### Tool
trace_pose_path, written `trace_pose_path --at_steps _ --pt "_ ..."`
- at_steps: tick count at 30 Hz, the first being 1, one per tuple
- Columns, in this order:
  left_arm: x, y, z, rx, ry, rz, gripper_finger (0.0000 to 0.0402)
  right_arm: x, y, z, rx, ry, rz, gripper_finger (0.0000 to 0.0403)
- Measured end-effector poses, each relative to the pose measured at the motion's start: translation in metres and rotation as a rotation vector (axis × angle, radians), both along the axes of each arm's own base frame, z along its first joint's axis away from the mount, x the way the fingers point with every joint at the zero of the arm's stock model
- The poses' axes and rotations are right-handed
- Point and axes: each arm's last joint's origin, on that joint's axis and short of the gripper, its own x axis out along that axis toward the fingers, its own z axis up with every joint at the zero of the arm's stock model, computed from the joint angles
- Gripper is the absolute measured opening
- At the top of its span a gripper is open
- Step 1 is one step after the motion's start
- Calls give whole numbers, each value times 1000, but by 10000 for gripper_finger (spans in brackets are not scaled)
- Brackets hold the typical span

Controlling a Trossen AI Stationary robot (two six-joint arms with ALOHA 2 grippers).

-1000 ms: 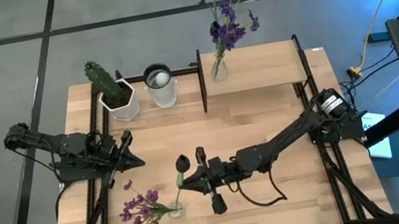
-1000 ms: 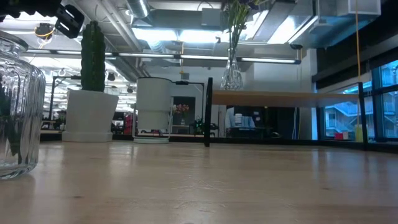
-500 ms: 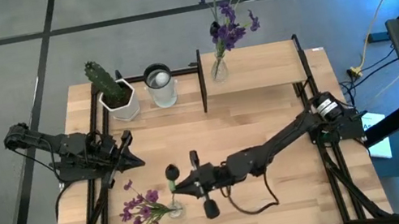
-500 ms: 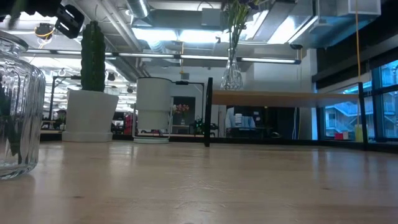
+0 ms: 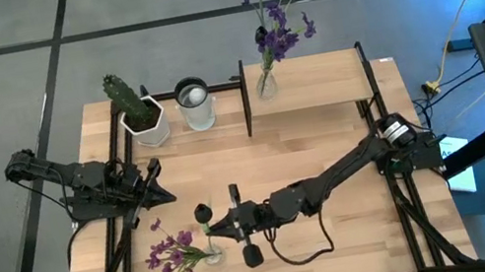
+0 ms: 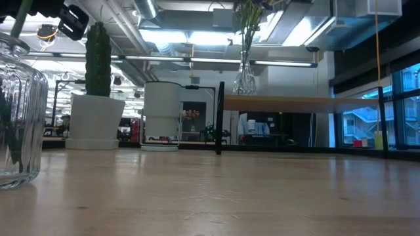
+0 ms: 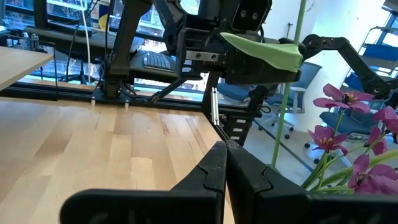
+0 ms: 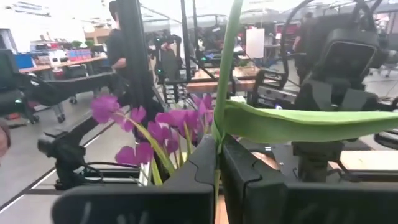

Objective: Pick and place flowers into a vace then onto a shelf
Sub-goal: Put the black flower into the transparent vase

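- Two fingers of the right gripper (image 8: 217,163) pressed together on a green stem (image 8: 225,68) bearing one long leaf (image 8: 305,124); seen from above, right gripper (image 5: 211,228) stretched high above the front of the table (image 5: 325,151), beside the front vase.
- Pink flowers (image 5: 171,254) standing in a clear ribbed glass vase (image 6: 20,118) near the table's front left; blooms spread out to the left of the glass, just beside the right gripper.
- Pink blooms (image 8: 152,127) visible just beyond the fingers in the right wrist view.
- Left gripper (image 5: 153,184) resting at the table's left edge, well apart from the vase; fingers (image 7: 214,171) closed against each other, holding nothing.
- Violet flowers (image 5: 277,35) upright in a second glass vase (image 5: 265,82) on the shelf (image 5: 323,82) at the table's back right.
- Cactus (image 5: 126,96) in a white pot (image 5: 149,127) and a white cylinder (image 5: 196,106) side by side at the back left, beside the shelf.
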Motion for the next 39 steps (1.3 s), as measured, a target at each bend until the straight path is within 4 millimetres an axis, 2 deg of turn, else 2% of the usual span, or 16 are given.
trace_pose_path --at_steps 4,15,21,26,39 --pt "0 0 0 0 0 0 4 2 1 -3 4 -7 -5 5" --pt "0 0 -2 6 15 0 4 14 6 -45 -18 53 -5 17" --pt "0 0 -1 5 14 0 6 18 7 -59 28 88 -3 19" --pt "0 0 -2 6 15 -1 7 18 7 -61 67 105 -1 20" --pt "0 0 -2 6 15 -1 8 17 7 -66 44 157 -4 23"
